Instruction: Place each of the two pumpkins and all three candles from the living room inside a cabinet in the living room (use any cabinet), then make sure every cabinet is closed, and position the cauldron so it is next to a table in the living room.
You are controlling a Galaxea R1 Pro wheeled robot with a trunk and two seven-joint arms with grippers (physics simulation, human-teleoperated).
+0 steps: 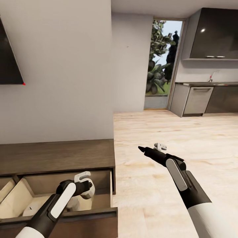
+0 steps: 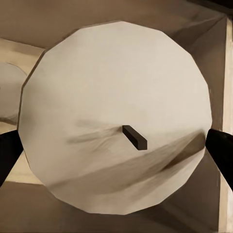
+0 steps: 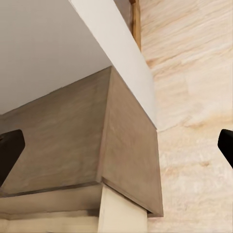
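The dark-brown cabinet (image 1: 56, 155) stands against the white wall with one drawer (image 1: 110, 185) pulled out, showing a pale beige inside. My left gripper (image 1: 84, 186) reaches down into that drawer. In the left wrist view a pale candle (image 2: 116, 97) with a dark wick sits between the two fingertips (image 2: 221, 153), which touch its sides. The same candle (image 1: 76, 202) stands upright under the gripper. A second candle (image 1: 31, 209) (image 2: 8, 92) rests further along the drawer. My right gripper (image 1: 148, 149) hangs open over the floor beside the cabinet's end (image 3: 126, 155). Pumpkins, cauldron and table are out of view.
A dark TV screen (image 1: 6, 59) hangs on the wall above the cabinet. Light wood floor (image 1: 185, 138) stretches right to the grey kitchen cupboards (image 1: 198, 99) and a glass door (image 1: 163, 62). A neighbouring drawer (image 1: 5, 188) is also open at the far left.
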